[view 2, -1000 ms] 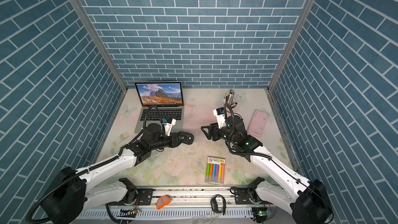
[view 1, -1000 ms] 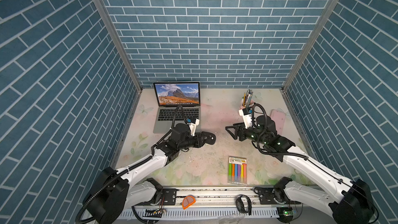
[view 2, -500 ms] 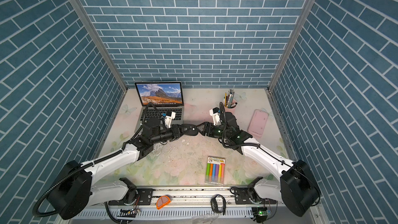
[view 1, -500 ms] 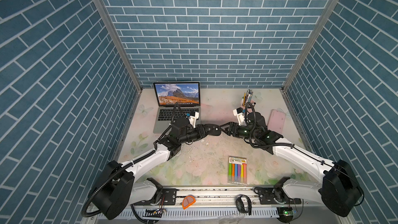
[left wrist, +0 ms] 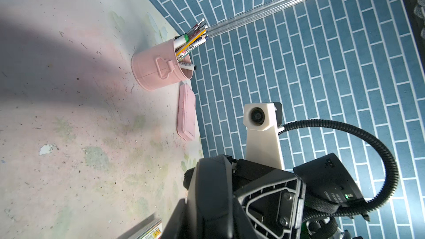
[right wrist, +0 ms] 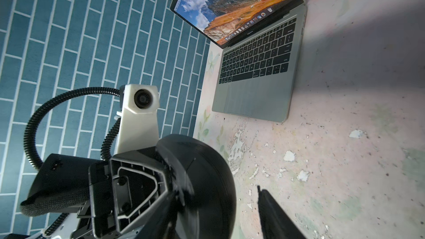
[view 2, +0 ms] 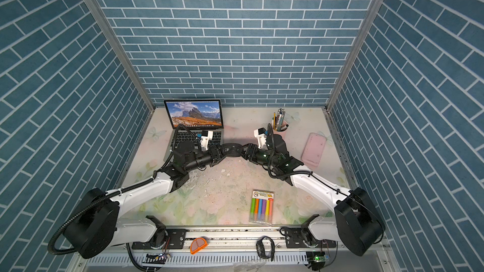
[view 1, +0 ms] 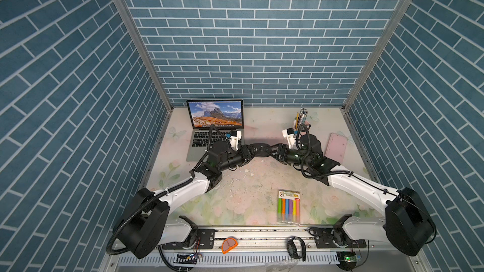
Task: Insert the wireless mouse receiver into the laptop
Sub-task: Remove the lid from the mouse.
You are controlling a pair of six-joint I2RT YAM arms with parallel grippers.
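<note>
Your left hand [view 1: 253,152] is clamped narrow on the black mouse [view 1: 262,149] and seems to hold it clear of the bench [view 1: 248,192]. Your right hand [view 1: 271,150] has closed in on the mouse's free end from the opposite side. Its jaws stand partly apart around that end. In the right wrist view one finger [right wrist: 271,212] has a strip of bare bench between itself and the mouse, so that second grip is not yet made. A second ago the two hands were well apart: the left held the mouse just off the front corner of the laptop [view 1: 216,115], and the right stood wider, empty, near the pink pen cup [view 1: 301,126]. Since then both arms have swung inward until the hands meet mid-bench. This looks like bracing the mouse from both ends so that one hand can steady it while the other works the dongle free. The wireless mouse receiver shows in no view; it is probably still stowed in the mouse, hidden by the hands. The laptop sits open at the back of the bench on your left, unmoved, and no dongle shows along the side edge that the right wrist view catches.
</note>
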